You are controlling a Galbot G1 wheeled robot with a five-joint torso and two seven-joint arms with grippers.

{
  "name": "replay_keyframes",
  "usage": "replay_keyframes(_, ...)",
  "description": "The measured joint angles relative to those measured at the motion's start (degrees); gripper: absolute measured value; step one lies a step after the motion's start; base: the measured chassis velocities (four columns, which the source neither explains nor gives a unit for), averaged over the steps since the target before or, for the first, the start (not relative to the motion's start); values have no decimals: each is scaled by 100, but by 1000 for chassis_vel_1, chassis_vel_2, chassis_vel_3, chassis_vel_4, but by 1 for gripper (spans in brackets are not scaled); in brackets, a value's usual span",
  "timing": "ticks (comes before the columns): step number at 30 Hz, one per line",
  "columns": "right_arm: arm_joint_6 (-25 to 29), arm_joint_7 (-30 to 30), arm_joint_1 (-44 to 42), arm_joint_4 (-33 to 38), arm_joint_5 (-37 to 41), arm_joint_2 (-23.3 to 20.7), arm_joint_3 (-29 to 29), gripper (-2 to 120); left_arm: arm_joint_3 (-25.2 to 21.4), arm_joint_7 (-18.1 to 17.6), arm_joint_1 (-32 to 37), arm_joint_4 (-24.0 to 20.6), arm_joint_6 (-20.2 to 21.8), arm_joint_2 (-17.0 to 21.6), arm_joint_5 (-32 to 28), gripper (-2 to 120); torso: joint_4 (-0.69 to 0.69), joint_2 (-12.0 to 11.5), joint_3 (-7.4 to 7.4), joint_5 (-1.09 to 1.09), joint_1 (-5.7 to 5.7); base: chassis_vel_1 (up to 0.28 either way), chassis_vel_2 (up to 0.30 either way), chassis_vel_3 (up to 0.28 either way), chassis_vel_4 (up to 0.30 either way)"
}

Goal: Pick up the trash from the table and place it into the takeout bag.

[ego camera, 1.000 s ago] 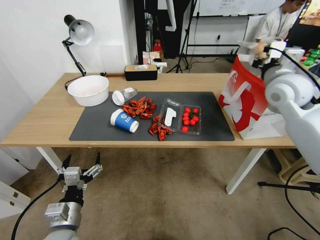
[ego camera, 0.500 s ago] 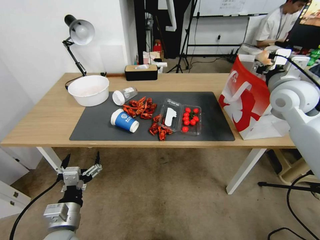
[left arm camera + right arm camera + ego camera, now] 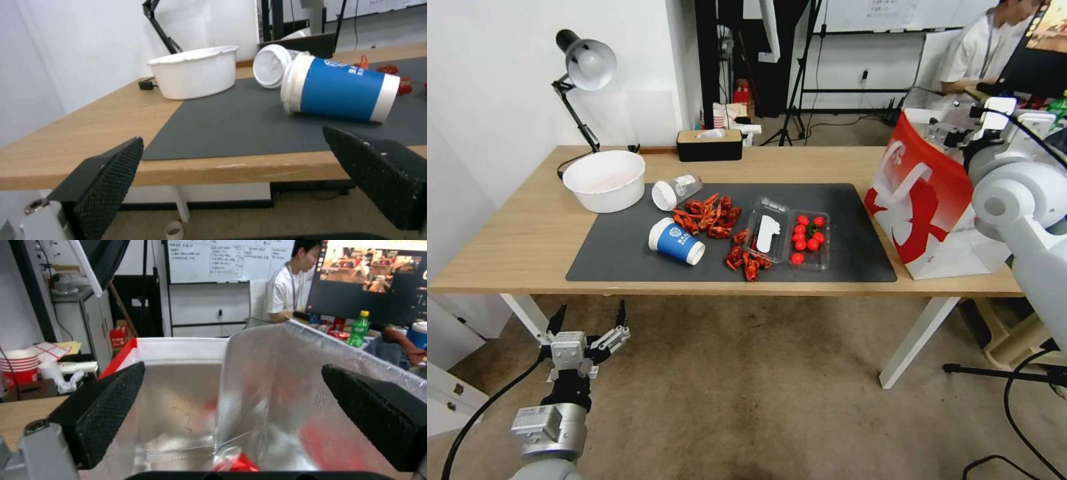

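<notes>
**Right hand empty over the bag**

The right hand (image 3: 231, 386) hangs released above the bag (image 3: 924, 200); its wrist view shows silver lining below. The left hand (image 3: 587, 327), also released, waits in front of the worktop (image 3: 514, 233), the blue cup (image 3: 340, 90) beyond; its print is unreadable.

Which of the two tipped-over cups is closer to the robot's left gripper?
The blue paper cup, lying at the mat's front. The clear white-lidded plastic cup lies farther back, beside the white bowl. The left gripper hangs open in front of the table's front edge.
</notes>
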Motion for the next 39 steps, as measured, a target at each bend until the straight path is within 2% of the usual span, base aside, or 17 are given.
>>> replay_keyframes(14, -4, -21, -14, 60, 36, -55, 31, 100, -18, 0, -3, -30, 0, 0, 1, 100, 0, 0, 0, 0, 0, 0, 0, 0, 0)
replay_keyframes(25, 202, -191, -418, 670, 180, -139, 348, 100, -32, -1, -20, -30, -1, 3, -5, 100, 1, 0, 0, -1, 1, 0, 0, 0, 0)
replay_keyframes(31, 1017, -850, -1570, 1446, 155, -189, 967, 100, -35, -2, -20, -23, -5, 5, -10, 100, 0, -1, 0, 3, 1, 0, 0, 0, 0)
replay_keyframes(32, 1170, -1048, -1903, 1644, 103, -173, 1154, 100, -30, -1, -21, -23, -5, 4, -11, 100, -1, -1, 0, -4, 1, 0, 0, 0, 0)
replay_keyframes(34, 1264, -1131, -2043, 1718, 67, -158, 1215, 100, -27, -1, -21, -23, -5, 3, -11, 100, -1, -1, -1, -4, 1, 0, 0, 0, 0)
replay_keyframes(35, 1502, -1330, -2328, 1859, -48, -105, 1366, 100, -24, -1, -17, -23, -7, 2, -12, 100, -1, -1, 0, 3, 1, 0, 0, 0, 0)
replay_keyframes(37, 1640, -1517, -2579, 1969, -169, -42, 1492, 100, -18, -1, -13, -23, -10, -2, -12, 100, 0, 0, -1, -3, 1, 0, 0, 0, 0)
replay_keyframes(39, 2042, -1849, -3063, 2120, -436, 103, 1635, 100, -14, 0, 2, -23, -57, -5, -12, 100, 1, -1, -1, 0, 1, 0, 0, 0, 0)
